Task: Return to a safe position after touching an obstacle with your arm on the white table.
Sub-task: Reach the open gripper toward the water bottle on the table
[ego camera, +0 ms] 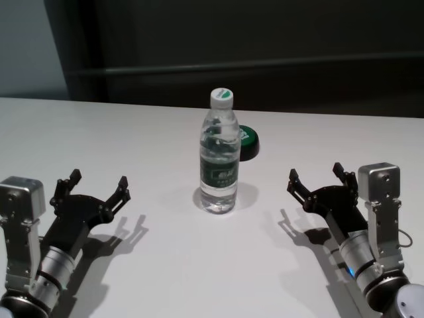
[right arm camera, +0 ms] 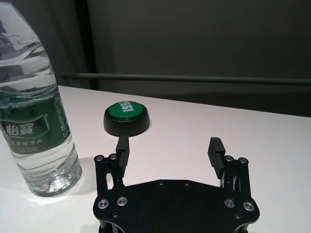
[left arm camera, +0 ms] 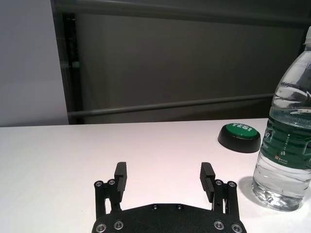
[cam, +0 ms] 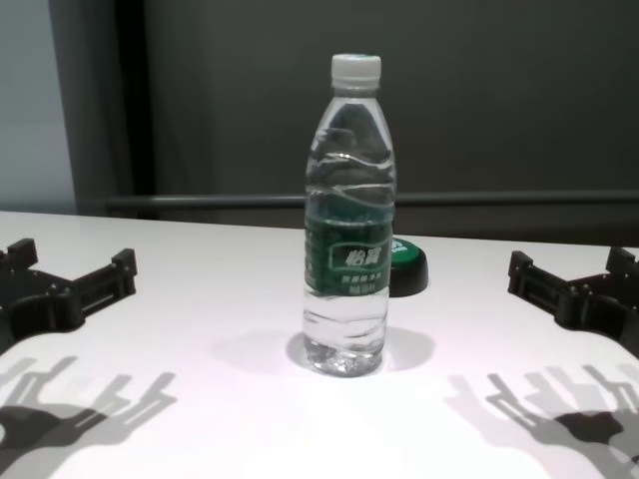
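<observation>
Two grippers: the left gripper (ego camera: 93,185) sits low on the left side of the desk and the right gripper (ego camera: 317,177) sits low on the right side. Both are well apart from the bottle.
Left gripper state: its fingers (left arm camera: 120,175) are spread wide and hold nothing.
Right gripper state: its fingers (right arm camera: 216,152) are spread wide too, and they are empty.
Desk: the broad, smooth white desk (ego camera: 99,132) carries everything.
Bottle: the tall clear plastic water bottle with a white screw cap and dark green label (ego camera: 219,151) stands upright in the middle of the desk, between the two grippers. Nothing touches it.
Why it stands there: my guess is that it is the thing in the way, put in the middle so an arm can bump it.
Why the arms sit back: both look pulled to the sides, away from the bottle. That looks like a safe spot, so I think the task is about done.
Button: the low round black button with a green top (right arm camera: 126,118) lies just behind the bottle, a bit to the right.
Writing on button: white letters say "YES!" in the left wrist view.
Writing on bottle: white Chinese signs are on the green label. The small print is too tiny to read.
Risk: a knock could tip the tall bottle over.
</observation>
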